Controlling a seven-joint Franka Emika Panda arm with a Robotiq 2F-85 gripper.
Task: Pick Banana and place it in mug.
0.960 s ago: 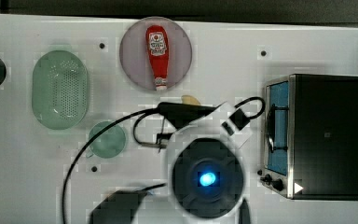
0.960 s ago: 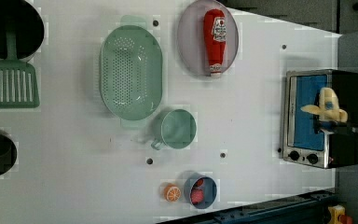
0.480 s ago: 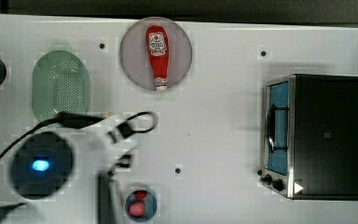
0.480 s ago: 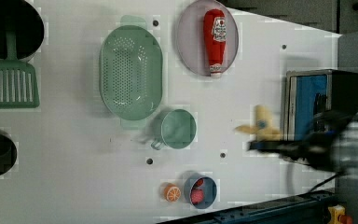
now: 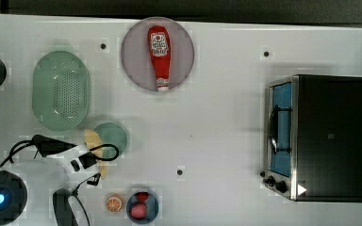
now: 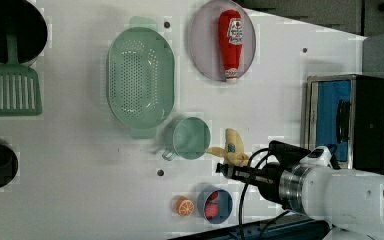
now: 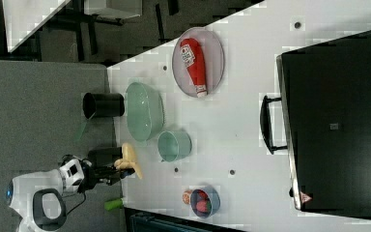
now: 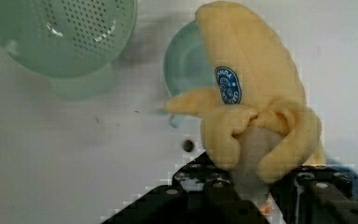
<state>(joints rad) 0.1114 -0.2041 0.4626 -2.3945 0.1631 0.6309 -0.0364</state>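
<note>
Pincer grips banana | moved from oven to beside mug

We see the mug open from above, hemmed by the strainer just beside it and the blue bowl and orange slice nearby, while bare table spreads toward the left view's lower left.

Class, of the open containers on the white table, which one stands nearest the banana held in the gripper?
The small round teal-green mug, right beside the pale yellow banana; strainer and blue bowl sit farther off.
</note>
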